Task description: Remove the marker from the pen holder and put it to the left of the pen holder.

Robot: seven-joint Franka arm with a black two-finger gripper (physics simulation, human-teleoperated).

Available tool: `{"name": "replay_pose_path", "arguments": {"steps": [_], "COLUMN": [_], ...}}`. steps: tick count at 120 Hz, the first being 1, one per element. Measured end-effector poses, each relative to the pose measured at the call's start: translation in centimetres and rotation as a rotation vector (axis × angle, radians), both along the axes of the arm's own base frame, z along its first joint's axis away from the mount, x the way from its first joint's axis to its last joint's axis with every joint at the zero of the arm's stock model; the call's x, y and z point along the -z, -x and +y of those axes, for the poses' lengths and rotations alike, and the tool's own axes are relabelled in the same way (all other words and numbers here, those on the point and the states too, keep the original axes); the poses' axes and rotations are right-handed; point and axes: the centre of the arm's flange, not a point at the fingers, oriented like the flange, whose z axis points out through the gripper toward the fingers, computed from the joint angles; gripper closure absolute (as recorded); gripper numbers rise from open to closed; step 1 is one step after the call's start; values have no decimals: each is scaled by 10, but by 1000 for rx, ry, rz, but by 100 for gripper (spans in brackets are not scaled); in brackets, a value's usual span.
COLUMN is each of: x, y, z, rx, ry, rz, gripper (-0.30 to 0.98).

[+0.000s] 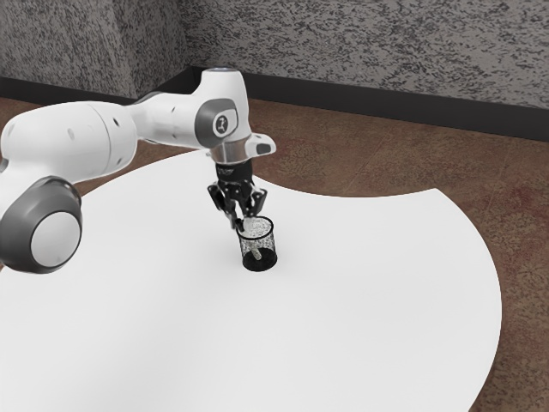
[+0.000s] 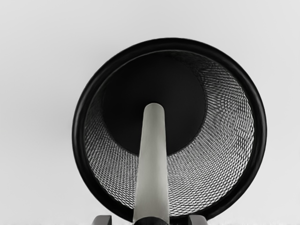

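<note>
- Marker (image 2: pixel 153 159) is inside the pen holder (image 2: pixel 260 126), leaning: low end on the holder's floor, dark upper end up at the holder's rim, under my hand.
- Fingers (image 2: pixel 198 220) stand apart at that side of the holder's rim, one on each side of the marker's upper end, daylight both sides. Nothing gripped.
- Key relation: marker's long axis runs from the holder's floor up into the finger gap, so it looks roughly centred for a close.
- My call on the step: finish lining up, close on the upper end, then pull out along the lean, not sideways.
- Risk: a fingertip catching the holder's rim and dragging or tipping it.
- After that: set it down on the table (image 1: pixel 360 300), left of the holder. Extraction not done.
</note>
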Motion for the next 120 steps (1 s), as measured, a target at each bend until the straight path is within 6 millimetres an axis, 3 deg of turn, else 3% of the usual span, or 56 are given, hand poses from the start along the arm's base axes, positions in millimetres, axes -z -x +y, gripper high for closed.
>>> {"name": "replay_pose_path", "arguments": {"steps": [60, 78, 120], "x": [-1, -32, -118], "y": [2, 8, 54], "z": [1, 1, 0], "rx": [-9, -10, -4], "ry": [-11, -16, -39], "rz": [10, -20, -98], "gripper": [74, 76, 79]}}
